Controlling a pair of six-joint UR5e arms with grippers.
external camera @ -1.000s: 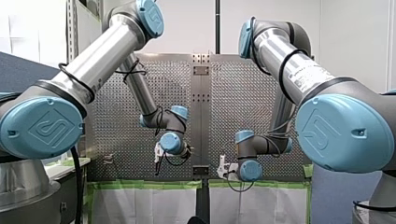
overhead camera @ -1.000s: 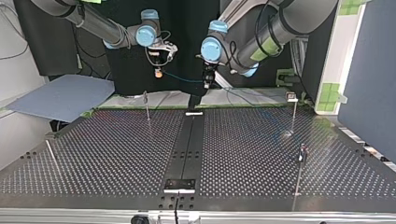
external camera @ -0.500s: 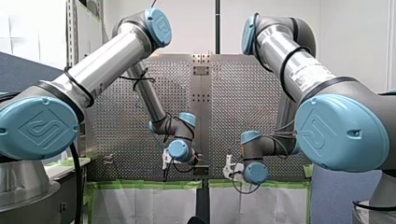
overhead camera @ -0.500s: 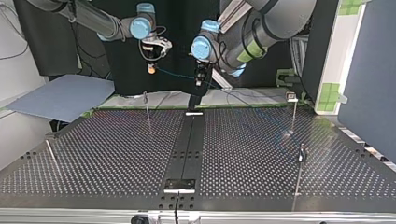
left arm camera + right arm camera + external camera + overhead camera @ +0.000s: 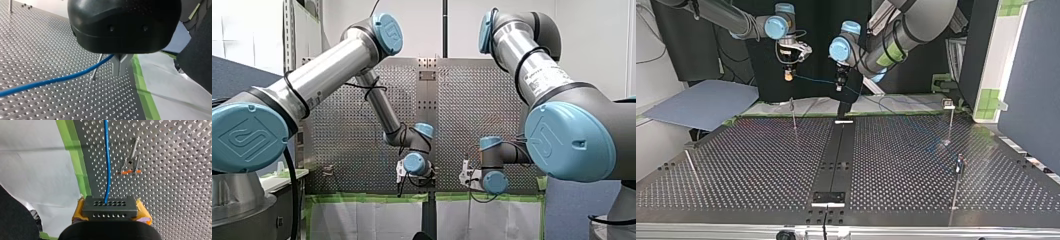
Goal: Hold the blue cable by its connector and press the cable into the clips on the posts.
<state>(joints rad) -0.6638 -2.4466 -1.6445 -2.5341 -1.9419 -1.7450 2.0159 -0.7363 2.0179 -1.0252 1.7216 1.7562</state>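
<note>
Sliding sideways together above the perforated table, both arms have carried the blue cable toward the clip post over the past second. In the top view my right gripper, off to that post's right a second ago, now hangs almost straight above its tip. My left gripper follows further to the post's right, also higher than the tip. The shift suggests the pair is lining the cable up over the post for a first press. The cable is not yet seated, so the push down remains to be done.

My right gripper's yellow pads are clamped on the black, hole-studded connector. The cable leaves it straight ahead and passes just beside what appears to be that post's orange-marked clip without touching it. My left gripper's metal fingers are pressed together, pinching the cable further along.

The cable looks thin, smooth and bright blue. It is drawn nearly taut between the two grips, in the air above and to the right of the post in the top view, then trails down toward the table beyond my left gripper.
</note>
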